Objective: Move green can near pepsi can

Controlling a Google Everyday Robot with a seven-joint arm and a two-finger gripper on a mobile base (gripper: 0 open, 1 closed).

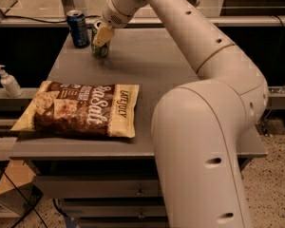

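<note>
Arm (213,80) stretched across the table (147,65) to its far left corner, letting go of the green can (99,50).

The chip bag (78,108) lies well clear at the near edge, so nothing crowds the job. The pepsi can (79,28) stands upright at the back, and the green can is already just beside it, on the tabletop. The gripper (102,37) is opening around the can's upper half. From here I'd finish opening slowly and lift straight up — a sideways pull could knock either can over.
</note>
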